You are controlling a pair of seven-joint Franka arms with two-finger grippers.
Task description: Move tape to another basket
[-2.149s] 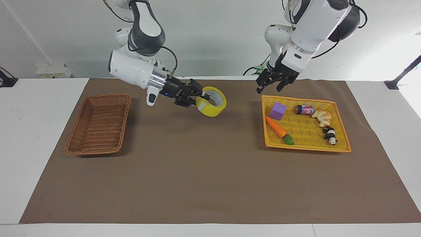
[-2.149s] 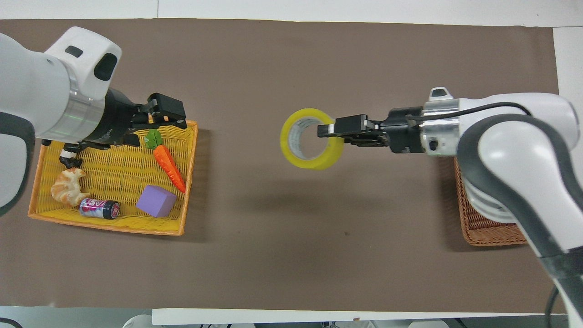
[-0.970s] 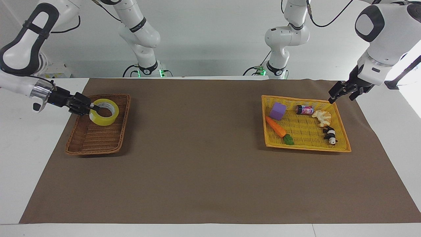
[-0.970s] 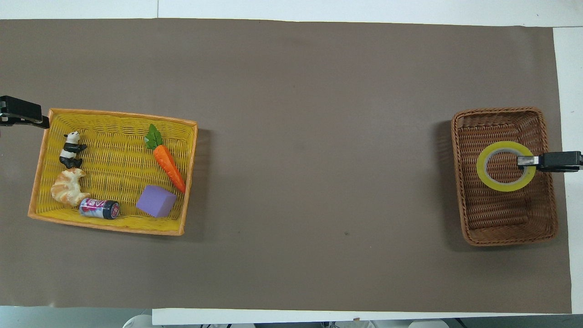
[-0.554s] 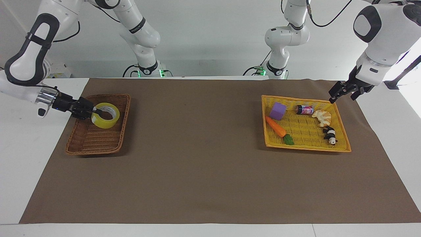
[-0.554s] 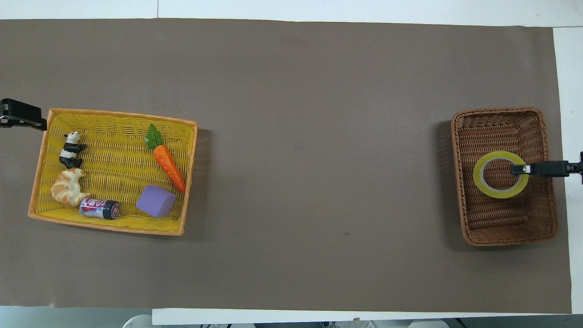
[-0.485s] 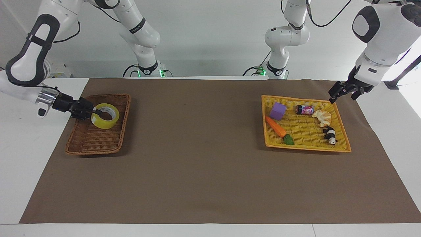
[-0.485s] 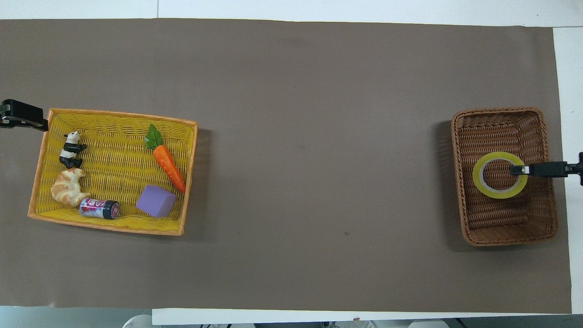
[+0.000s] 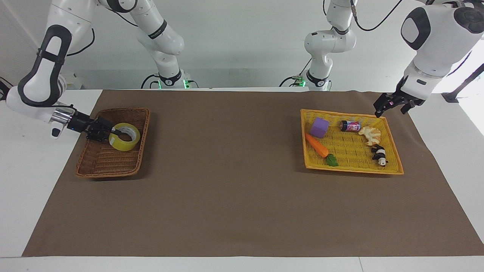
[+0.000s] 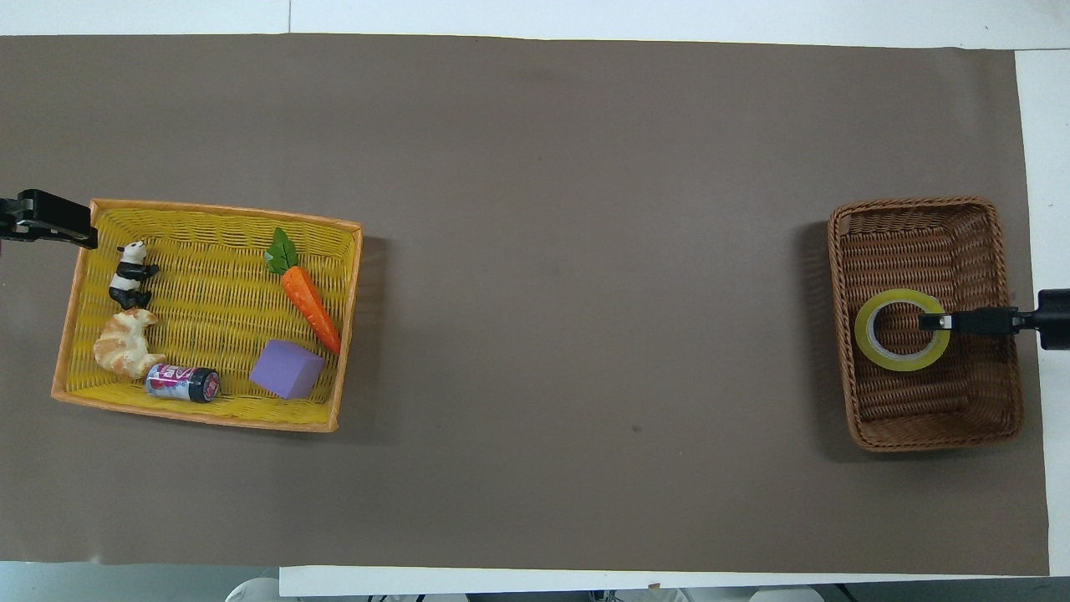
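Currently, item: tape, a wide yellow ring with a pale core, held tilted.
Location: inside the brown wicker basket, in the half nearer the robots; whether it rests on the weave or hangs just above cannot be told.
Right gripper: closed on the tape's wall, one finger inside the core and one outside, reaching in over the basket's side from the right arm's end of the table.
Left gripper: jaws apart, holding nothing, waiting high by the outer end of the yellow tray.
Handling, judged: light, stiff, smooth-faced; it likely slips if pinched across the outer face, so the wall through the core looks the surest hold.
Basket: rectangular, rounded corners, raised ribbed weave.
Tray: flat, bright yellow mesh, shallow rim.
Tray contents: purple block, carrot, small can, croissant, panda figure.
Surface: matte brown mat over a white table.
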